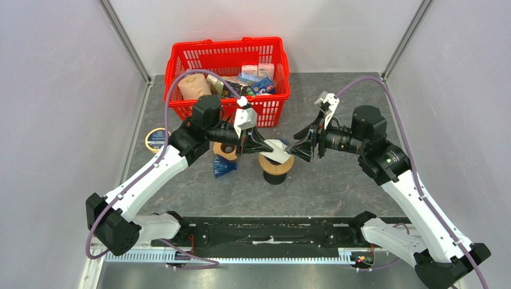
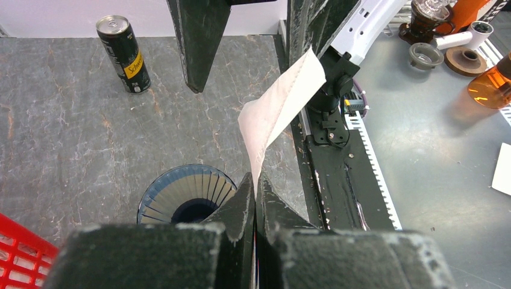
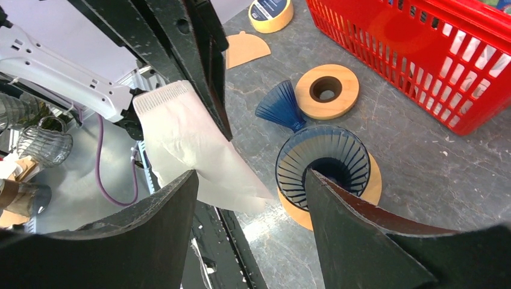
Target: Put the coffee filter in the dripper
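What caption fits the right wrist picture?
Left gripper pinches the coffee filter near the dripper; right gripper open.

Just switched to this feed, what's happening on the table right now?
The left end effector is pinched shut on one end of the white coffee filter, holding it in the air close above the dripper. The right end effector faces it from the other side with its jaws open, gripping nothing. The filter is not yet in the dripper's cone.
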